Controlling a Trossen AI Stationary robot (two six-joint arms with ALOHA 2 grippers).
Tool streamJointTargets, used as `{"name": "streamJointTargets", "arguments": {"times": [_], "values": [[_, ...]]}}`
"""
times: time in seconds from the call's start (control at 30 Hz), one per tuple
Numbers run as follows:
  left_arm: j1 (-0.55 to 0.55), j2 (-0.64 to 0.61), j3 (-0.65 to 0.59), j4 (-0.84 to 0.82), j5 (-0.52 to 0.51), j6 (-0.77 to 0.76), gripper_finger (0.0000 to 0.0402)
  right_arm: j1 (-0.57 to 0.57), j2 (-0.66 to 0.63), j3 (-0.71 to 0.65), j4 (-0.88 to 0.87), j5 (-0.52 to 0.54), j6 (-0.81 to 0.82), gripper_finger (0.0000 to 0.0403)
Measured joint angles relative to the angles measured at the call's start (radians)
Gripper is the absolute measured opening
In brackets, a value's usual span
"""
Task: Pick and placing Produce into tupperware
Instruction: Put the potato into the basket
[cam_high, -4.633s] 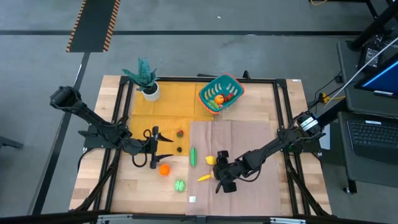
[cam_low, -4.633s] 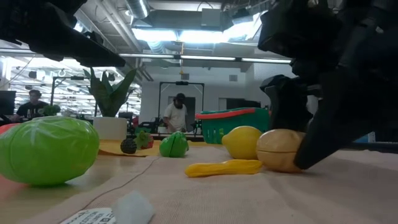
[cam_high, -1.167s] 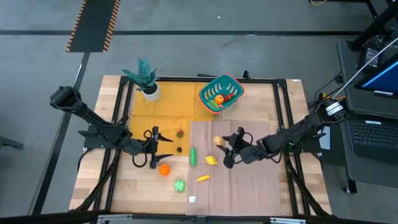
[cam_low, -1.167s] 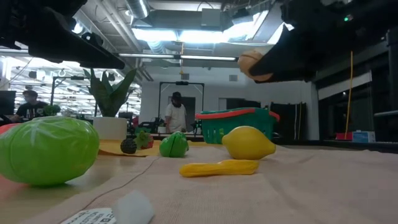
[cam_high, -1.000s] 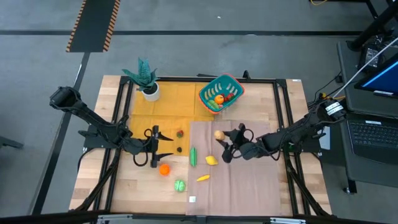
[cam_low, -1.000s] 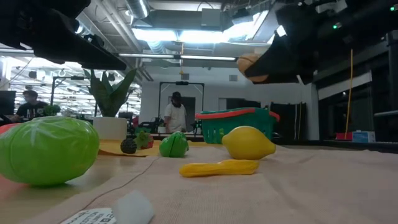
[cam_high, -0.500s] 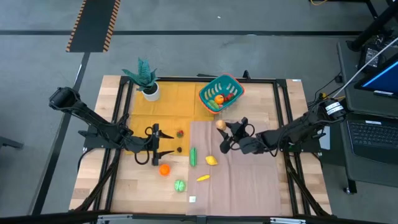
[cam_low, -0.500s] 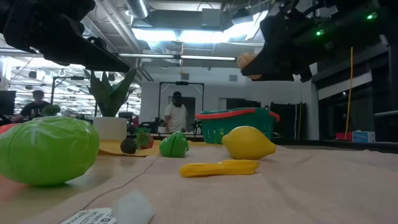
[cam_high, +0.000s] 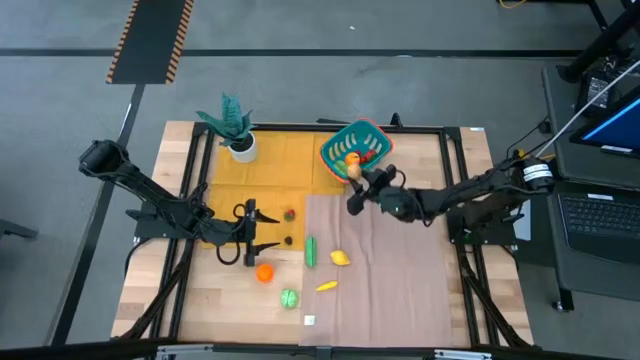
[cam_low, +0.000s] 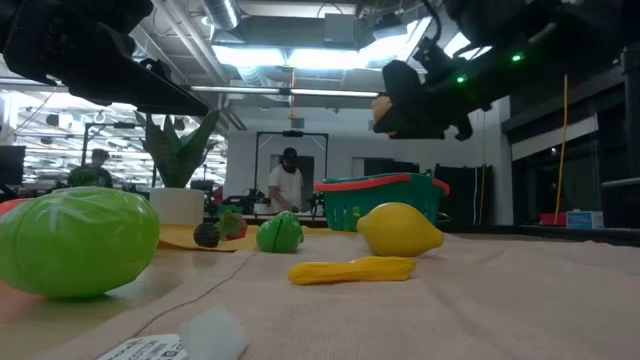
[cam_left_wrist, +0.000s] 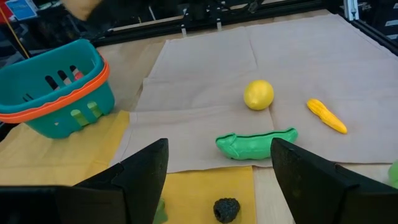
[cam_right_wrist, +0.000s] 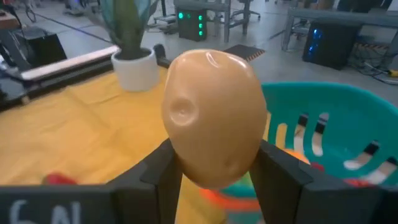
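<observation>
The table (cam_high: 400, 300) carries a yellow cloth at the back and a tan cloth (cam_high: 390, 280) to the right of it. At the back of the table, near the middle, stands the teal tupperware (cam_high: 372, 135), orange rimmed, with a few pieces of produce already inside. To its left stands a potted plant (cam_high: 233, 125).

The right claw (cam_high: 354, 186) hangs at the near edge of the tupperware, clamped on a tan potato (cam_right_wrist: 214, 118) that sits upright between its fingers. The rim shows just behind and below the potato in the right wrist view. I judge the step to be the drop. To do it well, carry the potato past the rim to the container's middle, lower it close to the pieces inside, then part the fingers so it neither bounces out nor tips the tupperware.

The left claw (cam_high: 258, 237) waits with fingers apart over the left side, near an orange fruit (cam_high: 264, 271). Lemon (cam_high: 340, 257), green pod (cam_high: 310, 251), yellow pepper (cam_high: 327, 286) and green fruit (cam_high: 289, 297) lie waiting.
</observation>
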Motion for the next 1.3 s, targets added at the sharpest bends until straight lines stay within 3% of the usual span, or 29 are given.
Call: {"name": "streamJointTargets", "arguments": {"times": [0.63, 0.93, 1.3], "values": [[0.0, 0.0, 0.0, -0.001, 0.0, 0.0, 0.0275, -0.233, 0.0, 0.0, 0.054, -0.255, -0.02, 0.0153], [0.0, 0.0, 0.0, -0.001, 0.0, 0.0, 0.0275, -0.278, 0.001, 0.146, -0.25, -0.269, -0.028, 0.0154], [0.0, 0.0, 0.0, -0.001, 0.026, 0.001, 0.0275, -0.311, 0.001, 0.201, -0.391, -0.356, -0.024, 0.0127]]}}
